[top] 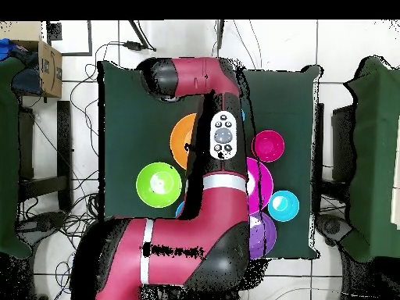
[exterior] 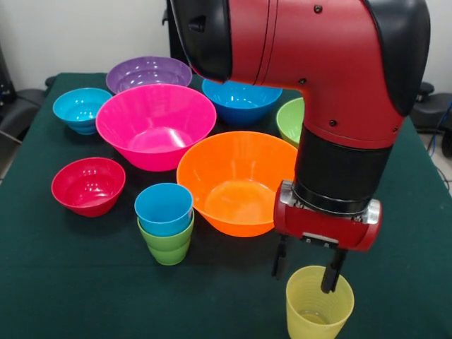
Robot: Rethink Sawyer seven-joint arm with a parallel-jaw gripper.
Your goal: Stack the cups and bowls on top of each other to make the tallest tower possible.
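Observation:
My gripper (exterior: pixel 305 279) hangs open at the near right of the table in the front view. One finger (exterior: pixel 280 263) is just outside the left rim of the translucent yellow cup (exterior: pixel 319 311); the other reaches over its mouth. The yellow cup stands upright on the cloth. The sky-blue cup (exterior: pixel 164 206) sits nested in the green cup (exterior: pixel 169 247), a short tower left of the orange bowl (exterior: pixel 236 180). Behind are the pink bowl (exterior: pixel 155 123), purple bowl (exterior: pixel 148 70), blue bowl (exterior: pixel 240 99), green bowl (exterior: pixel 81 107) and teal bowl; the red bowl (exterior: pixel 88 185) is to the left. The arm hides the gripper in the overhead view.
A dark green cloth (exterior: pixel 85 282) covers the table. In the overhead view the arm (top: pixel 223 141) covers the table's middle; the orange bowl (top: pixel 180 141), green bowl (top: pixel 158 183), red bowl (top: pixel 268 146) and teal bowl (top: pixel 283 205) show beside it. Cables lie on the floor around the table.

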